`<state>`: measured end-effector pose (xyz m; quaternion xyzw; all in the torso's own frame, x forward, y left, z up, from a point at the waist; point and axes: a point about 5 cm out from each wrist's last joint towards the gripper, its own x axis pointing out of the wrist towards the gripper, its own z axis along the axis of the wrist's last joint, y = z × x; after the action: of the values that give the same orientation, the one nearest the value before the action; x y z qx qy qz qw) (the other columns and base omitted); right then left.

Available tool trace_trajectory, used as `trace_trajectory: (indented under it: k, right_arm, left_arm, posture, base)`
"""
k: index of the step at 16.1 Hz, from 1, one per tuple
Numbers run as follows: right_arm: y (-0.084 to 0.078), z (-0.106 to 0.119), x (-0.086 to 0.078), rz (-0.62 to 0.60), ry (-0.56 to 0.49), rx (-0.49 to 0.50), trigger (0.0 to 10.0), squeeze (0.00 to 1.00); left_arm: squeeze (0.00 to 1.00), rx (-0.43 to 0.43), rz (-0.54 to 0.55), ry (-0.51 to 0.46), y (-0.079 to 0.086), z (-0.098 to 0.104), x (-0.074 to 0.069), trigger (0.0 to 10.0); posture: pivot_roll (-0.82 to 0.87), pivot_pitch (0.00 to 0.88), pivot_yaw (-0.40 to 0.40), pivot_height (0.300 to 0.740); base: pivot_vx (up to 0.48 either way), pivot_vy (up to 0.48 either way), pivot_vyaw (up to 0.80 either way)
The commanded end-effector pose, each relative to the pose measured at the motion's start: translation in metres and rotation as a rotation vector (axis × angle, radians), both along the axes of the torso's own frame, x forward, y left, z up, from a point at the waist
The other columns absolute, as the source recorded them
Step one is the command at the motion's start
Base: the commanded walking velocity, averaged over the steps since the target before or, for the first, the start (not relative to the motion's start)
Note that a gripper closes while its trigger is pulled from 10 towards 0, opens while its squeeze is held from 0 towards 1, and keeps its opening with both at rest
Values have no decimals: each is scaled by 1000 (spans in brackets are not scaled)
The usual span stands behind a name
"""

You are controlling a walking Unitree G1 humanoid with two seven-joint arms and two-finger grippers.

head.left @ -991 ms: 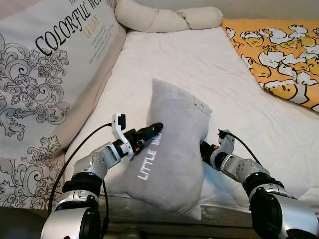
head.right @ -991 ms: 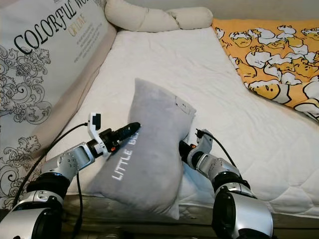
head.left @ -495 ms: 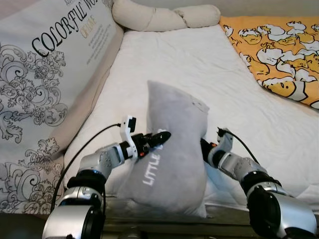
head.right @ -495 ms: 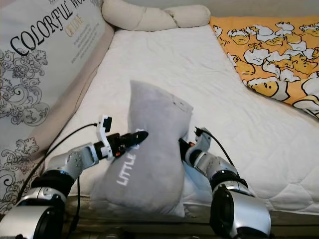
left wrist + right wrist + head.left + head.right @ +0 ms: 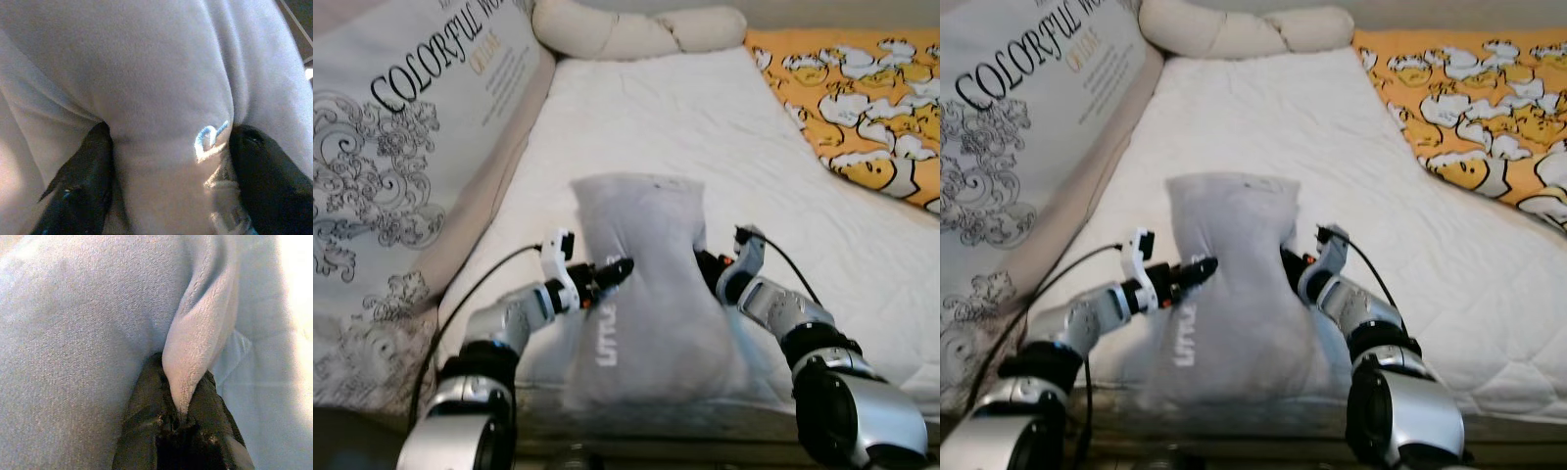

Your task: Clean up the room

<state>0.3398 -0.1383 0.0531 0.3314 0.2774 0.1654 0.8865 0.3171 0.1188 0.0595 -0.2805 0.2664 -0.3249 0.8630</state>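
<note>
A grey pillow (image 5: 646, 294) with white lettering stands upright at the front edge of the white mattress (image 5: 656, 117), held between both arms. My left gripper (image 5: 612, 270) presses into its left side. In the left wrist view its two black fingers (image 5: 83, 181) sit on either side of a bulge of grey pillow fabric (image 5: 161, 88). My right gripper (image 5: 707, 265) is at the pillow's right side. Seen from the right wrist, the fingers (image 5: 146, 416) are shut on a thin fold of the pillow (image 5: 195, 342).
A large printed cushion (image 5: 411, 147) leans along the left side of the bed. A cream bolster (image 5: 636, 29) lies at the far end. An orange duck-print blanket (image 5: 862, 98) covers the far right. The bed's front edge lies just under the pillow.
The pillow has turned from leaning to the right to standing square and face-on. Both grippers moved with it and sit closer together.
</note>
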Motion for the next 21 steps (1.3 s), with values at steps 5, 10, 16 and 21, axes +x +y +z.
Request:
trace_trajectory:
  k: [5,10,16,21]
  right_arm:
    - [12,14,7,5,-128,13,0,0]
    - [11,15,7,3,-146,21,0,0]
    - [-1,29,14,-95,-233,23,0,0]
    - [-5,40,19,-146,-271,32,0,0]
  left_arm:
    - [0,-55,39,-20,-15,16,2,0]
    - [0,4,43,-3,-11,18,0,0]
    - [0,194,83,-161,-6,36,8,0]
    - [0,149,121,-217,-8,58,7,0]
  posture:
    - [-25,0,88,740]
    - [-27,0,95,740]
    - [-21,0,97,740]
    - [-22,0,106,740]
  base:
    - [0,0,0]
    - [0,0,0]
    - [0,0,0]
    - [0,0,0]
